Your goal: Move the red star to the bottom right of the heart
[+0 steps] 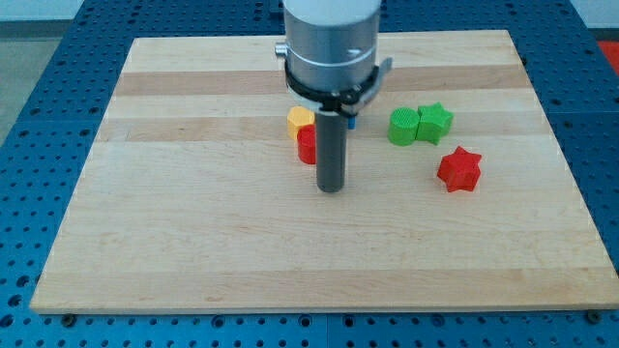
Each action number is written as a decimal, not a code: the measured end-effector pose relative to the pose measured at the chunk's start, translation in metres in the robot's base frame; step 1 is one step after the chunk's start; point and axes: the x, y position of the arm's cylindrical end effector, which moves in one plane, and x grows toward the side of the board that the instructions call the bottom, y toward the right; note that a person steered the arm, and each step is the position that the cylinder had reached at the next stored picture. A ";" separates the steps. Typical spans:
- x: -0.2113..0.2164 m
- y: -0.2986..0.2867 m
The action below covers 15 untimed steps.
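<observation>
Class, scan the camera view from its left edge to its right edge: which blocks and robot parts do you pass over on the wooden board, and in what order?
Yellow block → my tip → green block → green star → red star. A red block and a small blue block are partly hidden by the rod, so both are left out.

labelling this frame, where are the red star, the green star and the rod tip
red star (458, 169), camera view, middle of its top face
green star (434, 122), camera view, middle of its top face
my tip (332, 188), camera view, very bottom end of the rod
</observation>
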 end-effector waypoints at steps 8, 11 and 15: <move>-0.014 0.185; -0.014 0.154; -0.014 0.100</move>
